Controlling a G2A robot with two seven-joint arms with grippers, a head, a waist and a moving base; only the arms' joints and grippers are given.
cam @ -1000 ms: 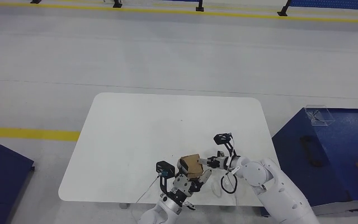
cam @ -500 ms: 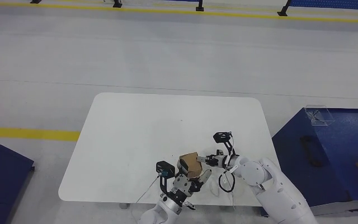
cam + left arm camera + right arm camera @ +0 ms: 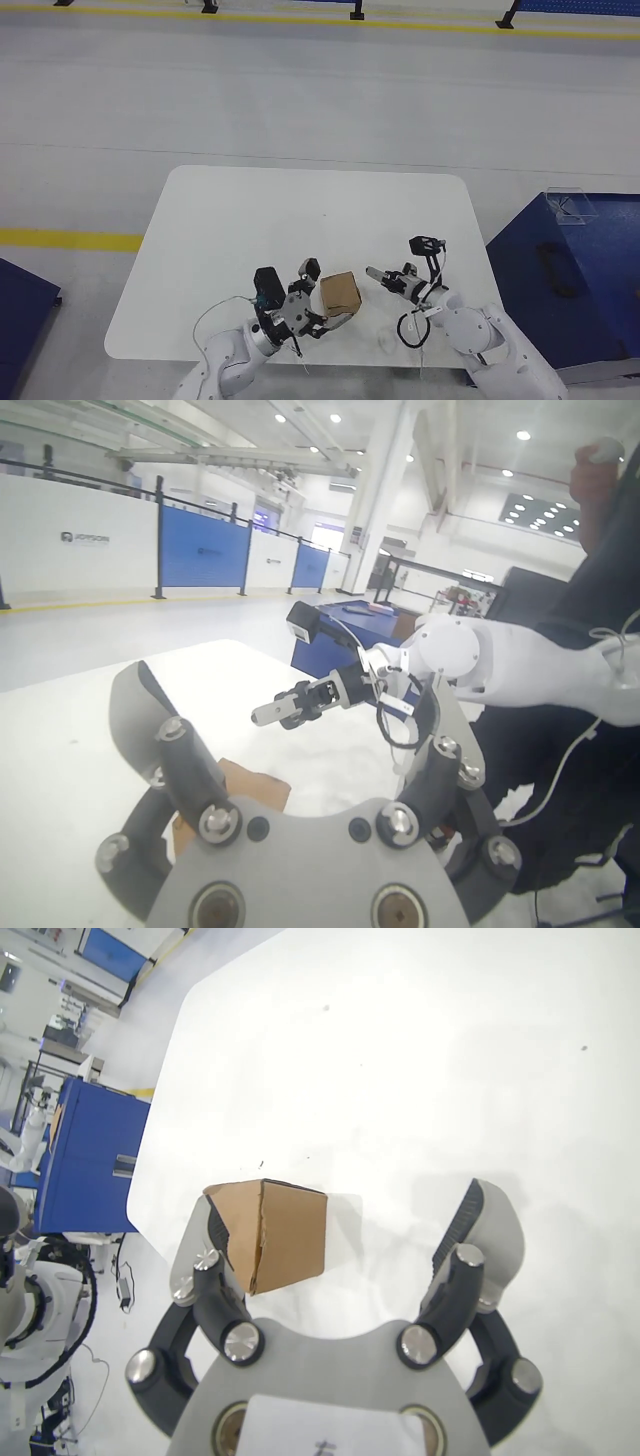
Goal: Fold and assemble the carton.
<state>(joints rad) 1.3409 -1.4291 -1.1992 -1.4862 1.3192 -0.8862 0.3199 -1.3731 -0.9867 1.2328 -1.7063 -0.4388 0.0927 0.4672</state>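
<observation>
Left gripper stands wide open beside the carton, gripping nothing; right gripper, equally spread and empty, sits just apart. Unheld close to the near edge of the table, the carton could skid, or its gaping seam spring open, under a one-sided push.

Top camera high, looking down; wrist cameras close, both catch carton.
</observation>
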